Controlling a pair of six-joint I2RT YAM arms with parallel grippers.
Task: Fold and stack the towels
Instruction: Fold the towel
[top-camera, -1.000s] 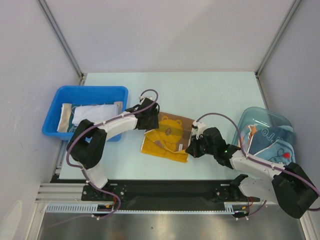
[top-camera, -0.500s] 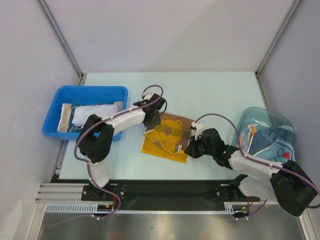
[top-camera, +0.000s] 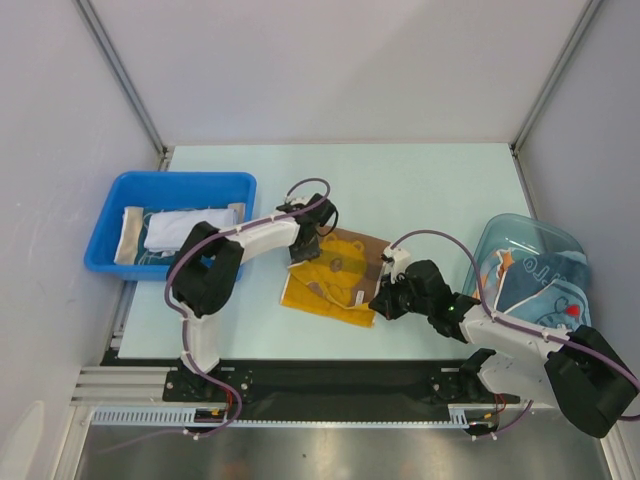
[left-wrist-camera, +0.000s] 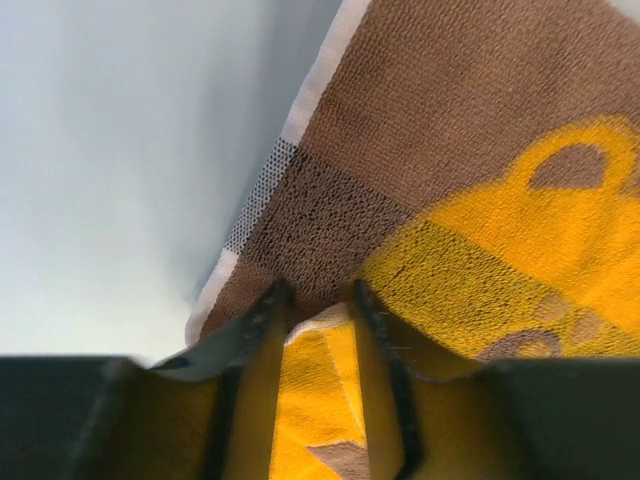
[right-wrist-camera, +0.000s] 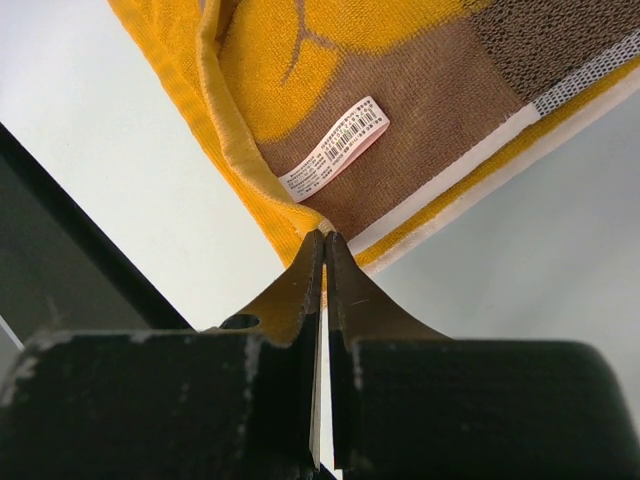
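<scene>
A brown towel with a yellow bear (top-camera: 338, 268) lies partly folded on the pale table, its yellow underside turned up along the near edge. My left gripper (top-camera: 305, 249) is at the middle of its left edge. In the left wrist view the left gripper (left-wrist-camera: 318, 305) is closing on a raised yellow fold of the bear towel (left-wrist-camera: 450, 130), which fills the gap between the fingers (left-wrist-camera: 262, 335). My right gripper (top-camera: 378, 300) is at the near-right corner. In the right wrist view the right gripper (right-wrist-camera: 325, 240) pinches the edge of the bear towel (right-wrist-camera: 400, 110) beside a white label (right-wrist-camera: 335, 148).
A blue bin (top-camera: 180, 181) at the left holds folded pale towels (top-camera: 185, 228). A clear bluish tub (top-camera: 520, 234) at the right holds more towels (top-camera: 540, 292). The black rail (top-camera: 330, 378) runs along the near table edge.
My left gripper has moved down onto the middle of the towel's left edge and is closing on a fold of it. The right gripper has stayed shut on the near-right corner, shifting only slightly.
</scene>
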